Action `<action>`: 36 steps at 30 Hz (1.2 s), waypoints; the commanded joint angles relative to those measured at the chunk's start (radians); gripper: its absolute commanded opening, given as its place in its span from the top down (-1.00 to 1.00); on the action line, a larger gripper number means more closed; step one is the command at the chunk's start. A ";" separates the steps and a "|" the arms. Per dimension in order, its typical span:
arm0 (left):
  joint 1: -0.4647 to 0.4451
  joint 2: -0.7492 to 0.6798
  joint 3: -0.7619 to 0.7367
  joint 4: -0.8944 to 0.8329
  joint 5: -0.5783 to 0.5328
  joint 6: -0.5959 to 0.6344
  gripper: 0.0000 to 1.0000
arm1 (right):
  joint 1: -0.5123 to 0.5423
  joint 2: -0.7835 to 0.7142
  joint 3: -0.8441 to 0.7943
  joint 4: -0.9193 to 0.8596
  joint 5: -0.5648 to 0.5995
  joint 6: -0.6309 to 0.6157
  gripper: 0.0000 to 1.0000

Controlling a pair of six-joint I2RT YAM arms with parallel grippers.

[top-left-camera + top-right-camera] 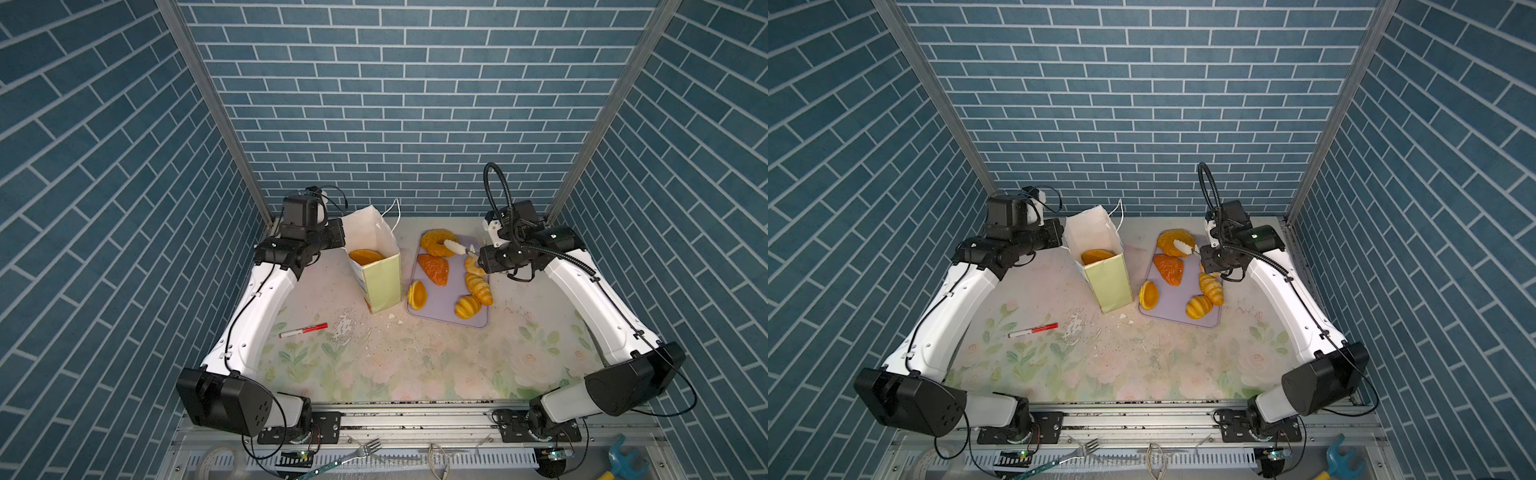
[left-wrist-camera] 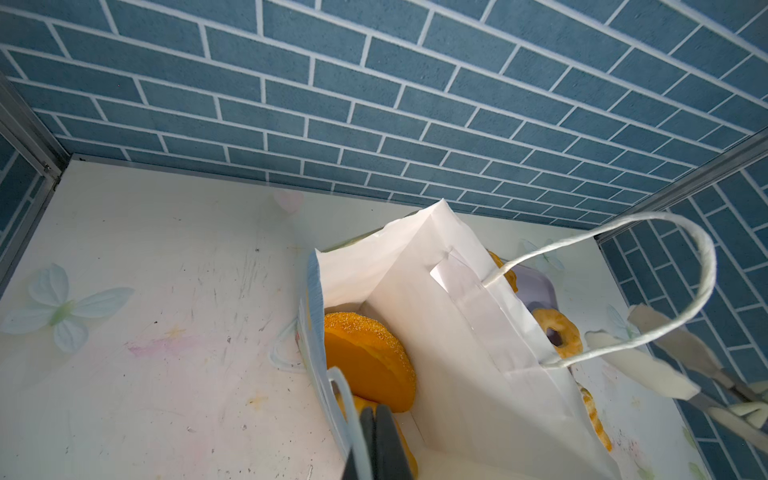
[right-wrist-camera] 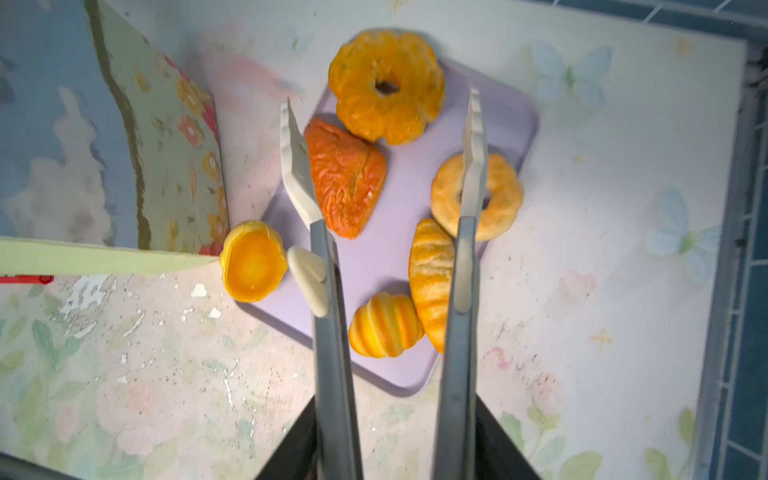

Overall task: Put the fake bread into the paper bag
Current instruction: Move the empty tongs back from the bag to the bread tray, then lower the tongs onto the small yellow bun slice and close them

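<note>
1. Floral-printed tabletop (image 1: 415, 365): carries everything below. All positions are given from the bag.

2. Tall paper bag with white lining and pale yellow-green sides (image 1: 380, 286): stands upright with its mouth open. The left gripper (image 2: 376, 436) sits at the rim on the side away from the tray, fingers pressed together. This is judged to be a pinch on the bag's edge or cord handle, steadying the bag and keeping the mouth clear for loading.

3. Flat lilac tray (image 1: 455, 274): lies just beside the bag and serves as the pick-up area.

4. Metal tongs with white tips (image 3: 328, 332): clamped in the right gripper (image 1: 482, 258). The tips stand apart above the tray with nothing between them, judged ready for a pick.

5. Fake bread:
- the big orange oval loaf (image 2: 365, 361) is inside the bag;
- the other six pieces are outside it;
- a cup-shaped orange piece (image 3: 251, 259) sits at the tray edge nearest the bag's base;
- the deep-orange ring doughnut (image 3: 386, 85), brownish-red croissant (image 3: 347, 178), pale ring doughnut (image 3: 498, 199), yellow croissant (image 3: 430, 270) and ridged roll (image 3: 384, 324) lie farther from it.

6. Red-and-white marker pen (image 1: 303, 330): lies on the side of the bag opposite the tray.

7. Markings: the bag face shows a flower print beside a blue area with white cloud-like patches. The marker's lettering is too small to read. No brand is legible.
</note>
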 commanded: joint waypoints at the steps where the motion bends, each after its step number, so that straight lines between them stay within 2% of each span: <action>1: 0.010 0.014 0.036 -0.017 0.008 0.021 1.00 | 0.001 0.006 -0.048 0.011 -0.099 0.072 0.02; 10: 0.010 0.025 0.050 -0.016 0.025 0.020 1.00 | 0.071 0.045 -0.114 0.061 -0.214 0.099 -0.02; 26: 0.010 -0.001 0.003 -0.007 0.029 0.008 1.00 | 0.174 0.209 -0.051 0.091 -0.239 0.092 -0.06; 32: 0.011 -0.001 0.001 -0.005 0.027 0.005 1.00 | 0.178 0.223 -0.072 0.106 -0.277 0.100 -0.01; 36: 0.010 -0.005 -0.004 -0.002 0.029 0.003 1.00 | 0.181 0.224 -0.086 0.104 -0.298 0.099 0.11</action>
